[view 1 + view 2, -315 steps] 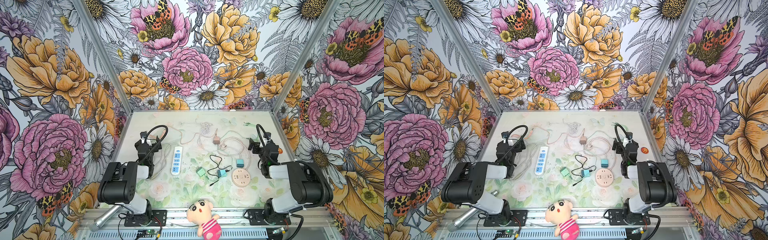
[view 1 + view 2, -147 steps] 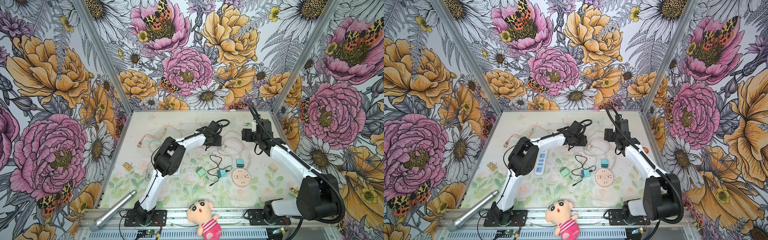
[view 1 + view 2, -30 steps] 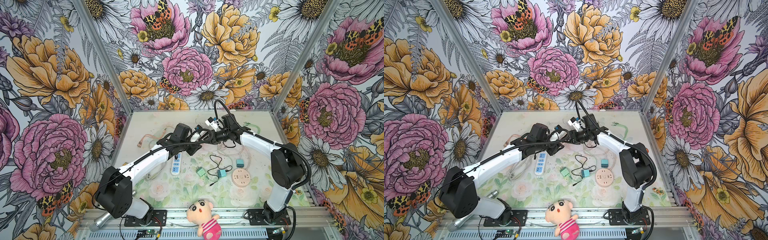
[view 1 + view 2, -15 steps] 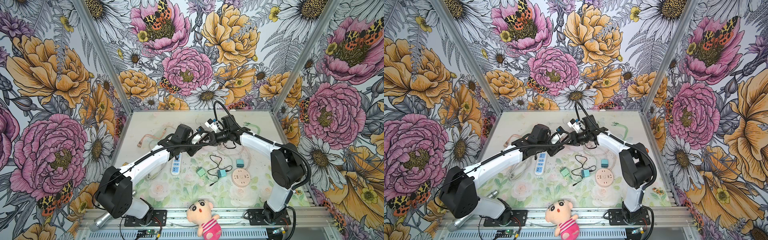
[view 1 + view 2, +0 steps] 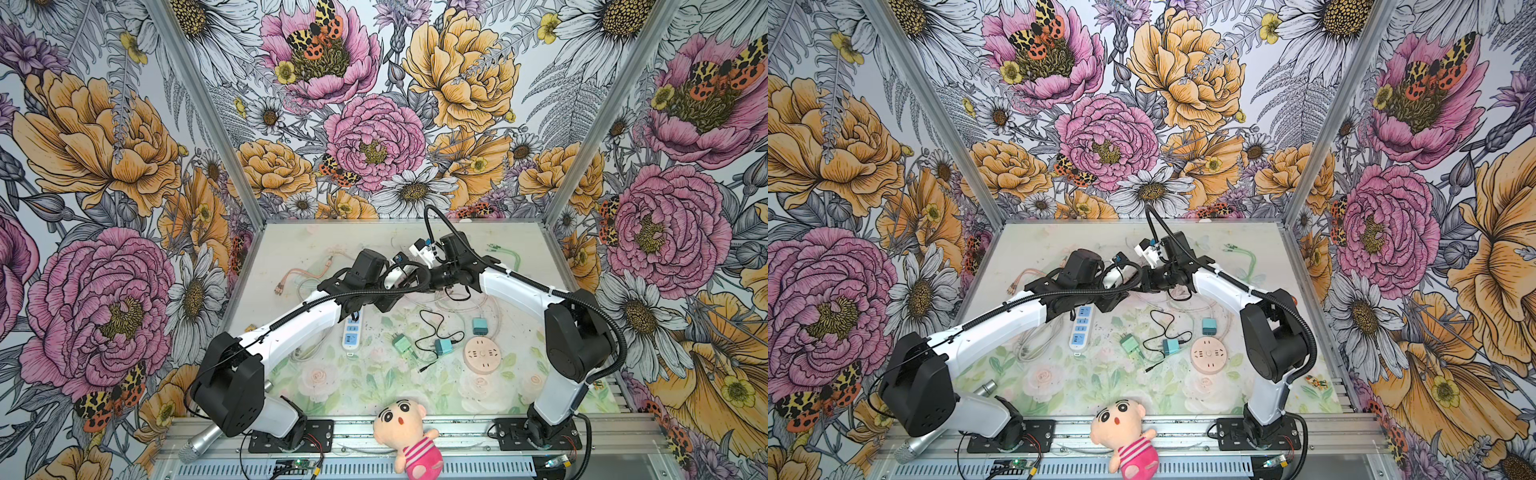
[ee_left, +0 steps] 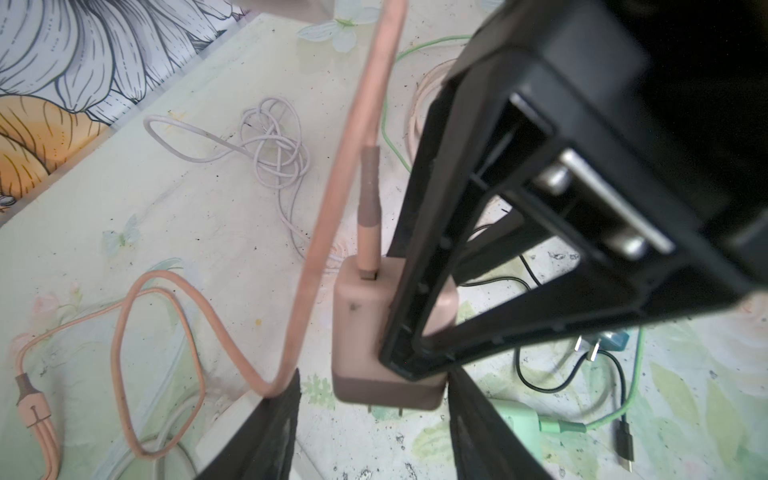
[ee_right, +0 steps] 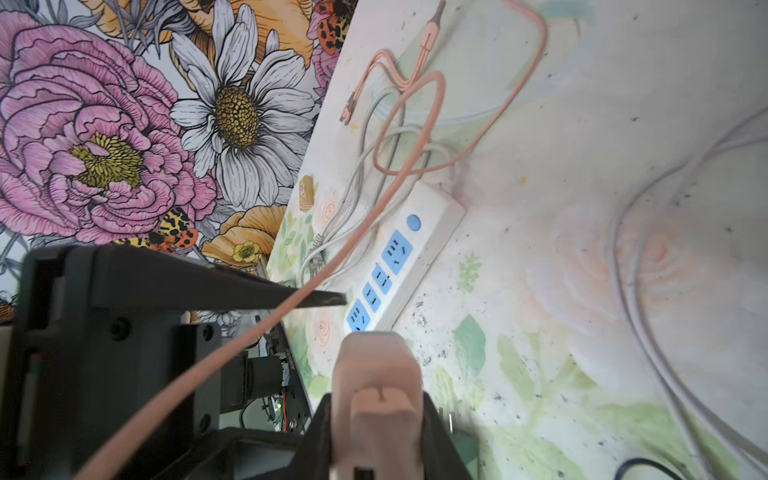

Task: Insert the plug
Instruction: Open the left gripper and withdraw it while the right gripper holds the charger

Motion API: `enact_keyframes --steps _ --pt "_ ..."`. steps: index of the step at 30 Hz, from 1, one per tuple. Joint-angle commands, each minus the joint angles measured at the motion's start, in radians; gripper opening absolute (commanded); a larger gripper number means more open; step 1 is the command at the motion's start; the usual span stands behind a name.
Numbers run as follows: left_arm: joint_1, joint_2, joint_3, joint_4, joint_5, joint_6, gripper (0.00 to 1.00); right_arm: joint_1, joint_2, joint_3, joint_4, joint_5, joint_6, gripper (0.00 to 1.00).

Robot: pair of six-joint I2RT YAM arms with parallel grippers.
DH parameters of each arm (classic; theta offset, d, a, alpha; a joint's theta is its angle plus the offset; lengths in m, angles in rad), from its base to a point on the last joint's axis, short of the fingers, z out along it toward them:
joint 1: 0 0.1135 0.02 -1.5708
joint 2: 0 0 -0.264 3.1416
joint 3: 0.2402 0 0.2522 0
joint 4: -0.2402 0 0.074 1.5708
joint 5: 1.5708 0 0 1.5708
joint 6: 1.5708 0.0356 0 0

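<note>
Clenching boxy matte-pink plug [image 6: 361, 324], right tool [image 7: 377, 405], left tool [image 6: 374, 384] released, smooth pink cord [image 6: 332, 208] trailing.

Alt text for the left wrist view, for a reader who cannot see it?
The right gripper clamps a pink charger adapter with a pink cable plugged into its top. The left gripper, jaws apart, flanks its base; a tangled lilac cable lies on the floral table.

Left arm [image 5: 303, 328] and right arm [image 5: 511, 286] reach inward, tips meeting; left hand [image 6: 376, 419] spread, right hand [image 7: 376, 440] clamped.
</note>
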Motion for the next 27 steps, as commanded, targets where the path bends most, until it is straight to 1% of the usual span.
enact_keyframes --steps 1,3,5,7,10,11,14,16,20,22,27 --pt "0.017 -0.055 0.003 0.004 -0.073 -0.088 0.60 0.003 -0.003 0.029 -0.039 0.101 0.022 0.00" --pt "0.030 -0.090 -0.039 0.006 -0.048 -0.127 0.61 0.002 -0.004 0.043 -0.040 0.130 0.042 0.00" --pt "0.061 -0.108 -0.072 0.008 -0.049 -0.184 0.61 0.003 -0.007 0.054 -0.043 0.152 0.056 0.00" --pt "0.120 -0.107 -0.096 0.013 -0.004 -0.244 0.61 0.004 -0.008 0.064 -0.046 0.161 0.068 0.00" --pt "0.234 -0.096 -0.126 0.053 0.149 -0.342 0.59 0.012 -0.009 0.077 -0.048 0.163 0.079 0.00" --pt "0.272 -0.094 -0.135 0.071 0.178 -0.377 0.59 0.018 -0.009 0.078 -0.050 0.169 0.083 0.00" --pt "0.356 -0.065 -0.141 0.101 0.207 -0.470 0.59 0.050 -0.016 0.076 -0.056 0.229 0.094 0.00" --pt "0.390 -0.032 -0.133 0.099 0.229 -0.513 0.58 0.081 -0.016 0.081 -0.064 0.258 0.092 0.00" --pt "0.393 0.026 -0.109 0.099 0.287 -0.531 0.59 0.126 -0.013 0.100 -0.075 0.307 0.104 0.00" --pt "0.384 0.046 -0.103 0.098 0.283 -0.533 0.59 0.134 -0.014 0.107 -0.077 0.326 0.124 0.00" --pt "0.387 0.101 -0.097 0.098 0.267 -0.583 0.59 0.146 -0.017 0.122 -0.080 0.360 0.163 0.00"
